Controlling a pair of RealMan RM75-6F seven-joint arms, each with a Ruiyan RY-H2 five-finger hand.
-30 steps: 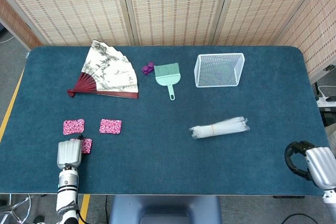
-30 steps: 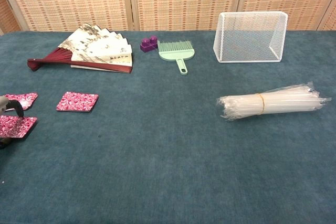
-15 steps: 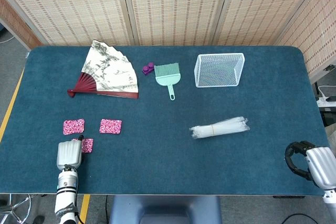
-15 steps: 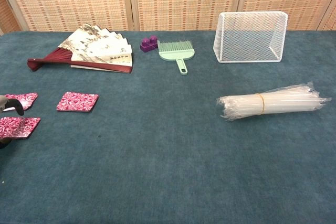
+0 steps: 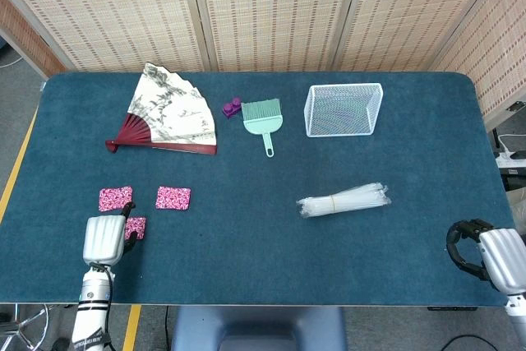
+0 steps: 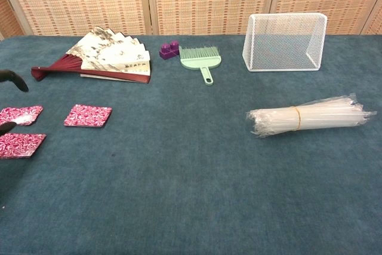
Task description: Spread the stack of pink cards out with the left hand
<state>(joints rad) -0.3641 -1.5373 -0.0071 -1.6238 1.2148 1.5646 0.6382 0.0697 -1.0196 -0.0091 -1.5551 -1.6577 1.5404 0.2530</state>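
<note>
Lying flat, three pink cards (image 6: 88,115) sat apart, long sides running left-right. The nearest card (image 6: 20,145) lay beside the left hand (image 5: 104,239). Its grip was open.

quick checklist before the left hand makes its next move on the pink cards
1. Left hand over the work area: ok, at the near left edge, above the nearest pink card.
2. Left hand holding a card: no; its fingertips show spread open in the head view.
3. Cards apart: ok, the far-left card and the third card lie flat, with gaps between all three.
4. More cards stacked under the nearest one: cannot tell.
5. Right hand out of the way: ok, at the near right corner.
6. Fan well behind the cards: ok.
</note>
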